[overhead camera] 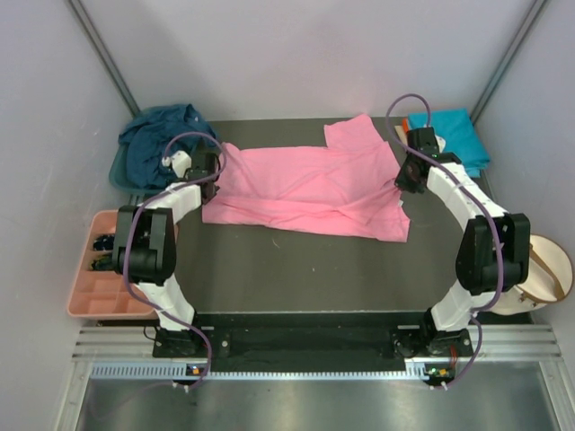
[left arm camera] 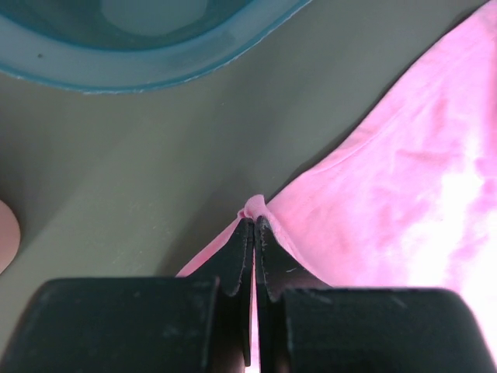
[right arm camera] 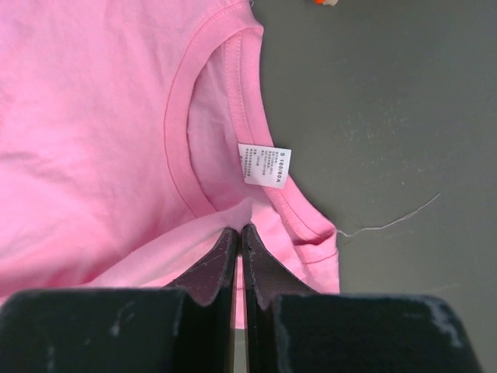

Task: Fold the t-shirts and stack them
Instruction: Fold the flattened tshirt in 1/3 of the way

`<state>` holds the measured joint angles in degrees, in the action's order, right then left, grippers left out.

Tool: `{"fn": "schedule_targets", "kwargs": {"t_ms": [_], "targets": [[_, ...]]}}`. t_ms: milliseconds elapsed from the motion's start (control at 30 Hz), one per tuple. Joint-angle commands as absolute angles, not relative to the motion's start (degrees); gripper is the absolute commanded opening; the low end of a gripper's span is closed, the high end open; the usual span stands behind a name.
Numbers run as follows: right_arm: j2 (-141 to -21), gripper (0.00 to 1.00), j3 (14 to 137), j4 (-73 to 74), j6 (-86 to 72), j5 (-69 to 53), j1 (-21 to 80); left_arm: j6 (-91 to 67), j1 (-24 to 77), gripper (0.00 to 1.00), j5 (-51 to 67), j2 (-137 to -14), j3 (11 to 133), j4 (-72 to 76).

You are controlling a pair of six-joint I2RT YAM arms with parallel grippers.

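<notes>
A bright pink t-shirt [overhead camera: 310, 189] lies spread across the middle of the dark table, stretched between both arms. My left gripper [overhead camera: 212, 176] is shut on a pinch of its left edge [left arm camera: 255, 207]. At the right, my right gripper [overhead camera: 406, 180] is shut on the cloth just below the collar [right arm camera: 247, 208], beside the white label [right arm camera: 263, 164]. A dark navy t-shirt [overhead camera: 162, 144] is heaped in the teal basin [overhead camera: 119, 172] at the back left. A turquoise t-shirt [overhead camera: 458, 135] lies folded at the back right, with an orange edge [overhead camera: 406, 126] showing beside it.
A salmon-pink compartment tray [overhead camera: 94, 301] sits at the left edge by the left arm's base. A round white object with a tan strap [overhead camera: 544, 274] lies off the table's right side. The teal basin's rim [left arm camera: 155, 62] is close ahead of the left gripper. A loose thread [right arm camera: 388, 224] lies on the table.
</notes>
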<state>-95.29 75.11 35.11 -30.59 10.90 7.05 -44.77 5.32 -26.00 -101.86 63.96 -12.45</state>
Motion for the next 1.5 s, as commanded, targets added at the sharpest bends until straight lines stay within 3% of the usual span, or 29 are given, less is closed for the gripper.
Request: {"fn": "schedule_targets", "kwargs": {"t_ms": [0,433,467,500,533,567,600,633,667,700,733,767,1100,1467], "targets": [[-95.1,0.0,77.52,33.05,-30.59,12.3,5.54,-43.95,4.83,0.0,-26.1,-103.01,66.79,-9.67],[-96.68,0.0,78.22,32.52,-30.67,12.04,4.75,-43.59,4.83,0.0,-25.58,-105.55,68.47,-9.49],[-96.85,0.0,78.4,32.61,-30.67,12.39,4.75,-43.51,4.83,0.04,-25.66,-105.64,68.64,-9.49],[-96.94,0.06,78.66,32.52,-30.67,12.65,4.75,-43.51,4.83,0.07,-25.93,-105.64,68.73,-9.75],[-97.03,0.2,78.75,32.17,-30.5,13.18,4.57,-43.68,4.83,0.11,-26.45,-105.47,68.82,-10.45],[-96.77,0.27,78.75,31.91,-30.5,14.49,4.57,-43.94,4.83,0.19,-27.67,-105.12,68.91,-10.72],[-96.42,0.33,78.58,31.56,-30.5,15.2,4.66,-44.29,4.83,0.4,-28.47,-104.68,68.73,-10.9],[-95.98,0.42,78.05,30.94,-30.59,16.16,4.66,-44.47,4.83,0.51,-29.09,-103.63,68.38,-11.07],[-94.76,0.45,77.7,30.33,-30.59,17.39,4.66,-44.82,4.83,0.62,-30.4,-102.75,67.51,-11.07],[-93.88,0.47,77.09,29.71,-30.59,17.66,4.66,-45.26,4.83,0.84,-30.85,-102.05,66.89,-10.9],[-93.0,0.52,75.86,28.49,-30.5,17.84,4.66,-45.35,4.83,0.95,-31.11,-100.39,66.36,-10.81],[-90.99,0.53,75.07,27.78,-30.5,17.49,4.66,-45.53,4.92,0.99,-31.46,-99.5,65.23,-10.29],[-83.5,0.56,66.28,28.12,-28.21,4.66,7.99,-44.65,6.15,0.99,-29.53,-88.08,58.89,-10.55],[-86.56,0.56,60.91,22.42,-31.99,-3.51,12.83,-44.38,8.09,0.99,-28.65,-84.73,52.65,-9.4]]}}
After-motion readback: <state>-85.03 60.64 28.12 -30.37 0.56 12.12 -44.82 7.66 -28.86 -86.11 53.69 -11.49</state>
